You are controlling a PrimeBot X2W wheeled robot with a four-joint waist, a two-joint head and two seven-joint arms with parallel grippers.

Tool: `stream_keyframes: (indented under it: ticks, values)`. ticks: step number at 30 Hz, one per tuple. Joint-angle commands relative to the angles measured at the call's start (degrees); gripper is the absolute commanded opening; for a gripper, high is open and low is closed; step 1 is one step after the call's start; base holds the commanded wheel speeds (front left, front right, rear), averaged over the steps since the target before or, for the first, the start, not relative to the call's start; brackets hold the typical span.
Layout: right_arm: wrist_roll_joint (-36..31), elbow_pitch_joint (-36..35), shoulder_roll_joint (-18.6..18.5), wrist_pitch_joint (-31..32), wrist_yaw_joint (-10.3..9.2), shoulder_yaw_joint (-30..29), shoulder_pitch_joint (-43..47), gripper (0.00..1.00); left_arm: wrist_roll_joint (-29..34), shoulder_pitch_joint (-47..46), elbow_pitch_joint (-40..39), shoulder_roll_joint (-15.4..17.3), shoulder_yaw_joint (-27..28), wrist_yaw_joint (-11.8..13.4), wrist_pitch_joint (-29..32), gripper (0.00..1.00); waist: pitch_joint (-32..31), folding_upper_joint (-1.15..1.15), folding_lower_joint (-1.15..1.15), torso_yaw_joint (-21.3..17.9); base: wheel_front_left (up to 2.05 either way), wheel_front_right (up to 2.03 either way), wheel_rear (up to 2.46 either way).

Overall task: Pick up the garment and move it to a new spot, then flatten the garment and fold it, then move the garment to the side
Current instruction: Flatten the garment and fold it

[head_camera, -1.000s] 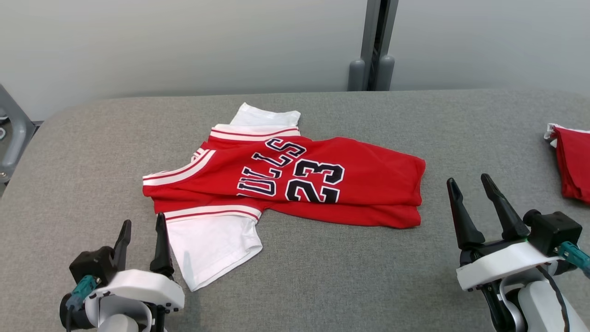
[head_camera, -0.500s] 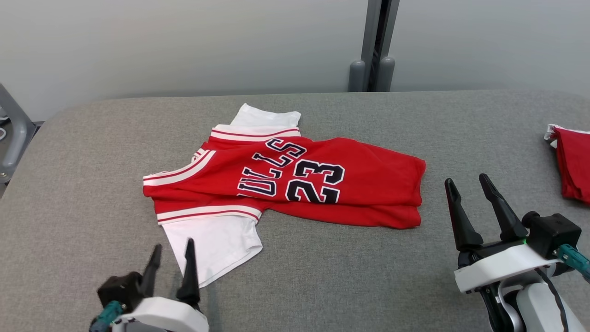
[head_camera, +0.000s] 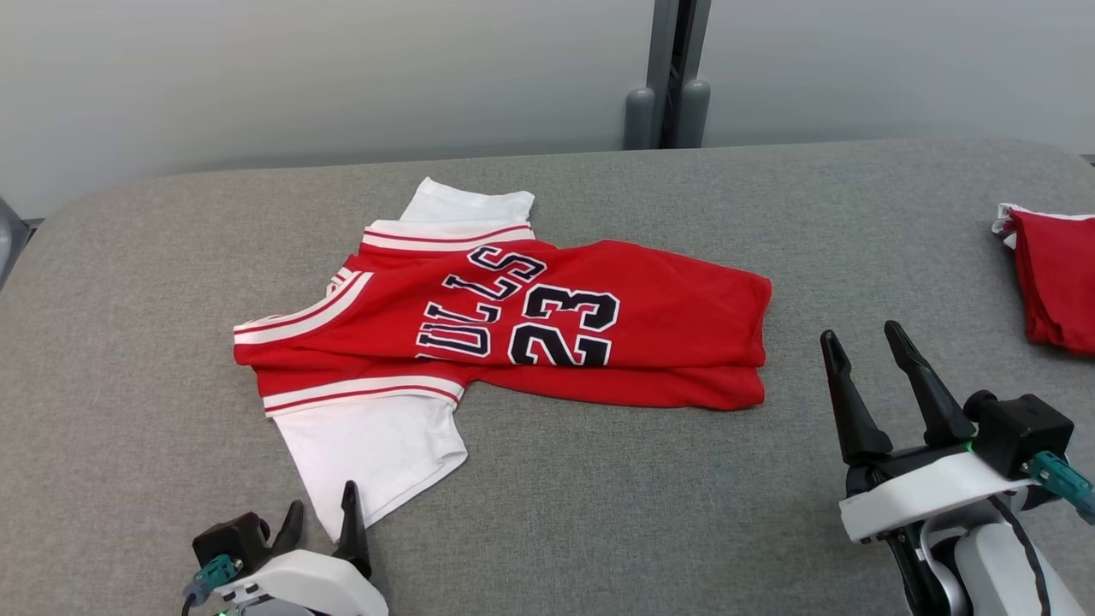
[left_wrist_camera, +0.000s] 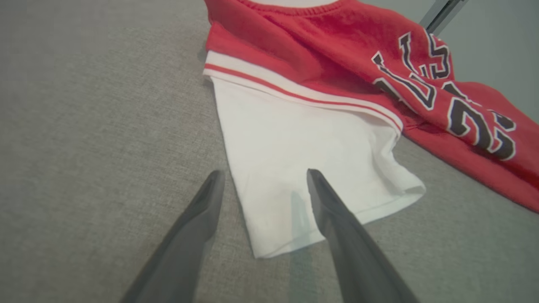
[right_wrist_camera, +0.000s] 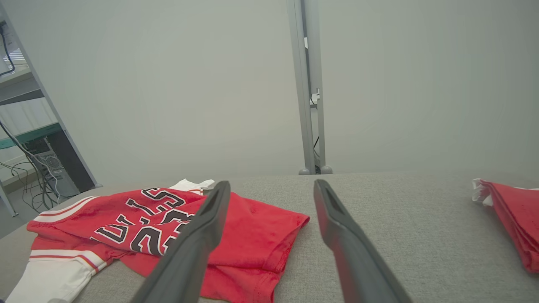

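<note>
The garment point(head_camera: 547, 329) is a red jersey with white sleeves and the number 23, lying rumpled on the grey table point(head_camera: 599, 496). Its near white sleeve point(head_camera: 368, 453) points toward my left gripper point(head_camera: 321, 513), which is open at the sleeve's tip with nothing between its fingers. In the left wrist view the sleeve point(left_wrist_camera: 294, 168) lies ahead of that gripper point(left_wrist_camera: 263, 176), one finger over its hem. My right gripper point(head_camera: 860, 342) stands open and empty to the right of the jersey's hem. The right wrist view shows the garment point(right_wrist_camera: 177, 227) low at left beyond the right gripper point(right_wrist_camera: 271, 187).
A second red folded cloth point(head_camera: 1052, 287) lies at the table's right edge, also seen as red cloth point(right_wrist_camera: 511, 219) from the right wrist. A grey post point(head_camera: 667, 77) stands behind the table. A shelf with cables point(right_wrist_camera: 29, 160) stands off to the left.
My left gripper has dropped lower and shifted right, from beside the sleeve's left edge to its near tip. The camera has shifted slightly, so the scene sits a little left and higher.
</note>
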Motion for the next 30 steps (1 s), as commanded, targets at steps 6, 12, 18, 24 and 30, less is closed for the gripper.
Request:
stream_keyframes:
  ticks: [6, 12, 18, 24, 30]
  values:
    - [-0.23, -0.25, -0.26, -0.07, -0.03, -0.30, -0.83, 1.00, -2.04, -2.98, 4.97, 0.27, -1.77, 0.17, 1.36, 1.00, 0.89, 0.00, 0.00, -0.53, 0.00, 0.00, 0.00]
    - [-0.31, -0.39, -0.31, -0.07, -0.03, -0.73, -0.63, 1.00, -3.36, -4.45, 8.15, 0.08, -4.14, -2.06, 2.31, 0.00, 1.23, 0.00, 0.00, -0.29, 0.00, 0.00, 0.00]
    - [-0.53, 0.19, 0.08, -0.07, -0.03, -1.45, -0.04, 1.00, -2.30, -6.29, 8.23, 1.63, -4.53, -2.17, 0.57, 0.00, 0.57, 0.00, 0.00, 1.26, 0.00, 0.00, 0.00]
    - [-0.79, 1.07, 0.61, -0.07, -0.03, -2.07, 0.49, 1.00, -0.61, -5.44, 4.48, 4.91, -3.01, -0.59, -0.64, 0.00, -0.80, 0.00, 0.00, 3.06, 0.00, 0.00, 0.00]
    - [-1.44, 2.46, 1.48, -0.07, -0.03, -2.93, 1.18, 1.00, 0.67, -2.61, -0.84, 7.98, -2.65, 0.11, -0.67, 0.00, -2.34, 0.00, 0.00, 4.71, 0.00, 0.00, 0.00]
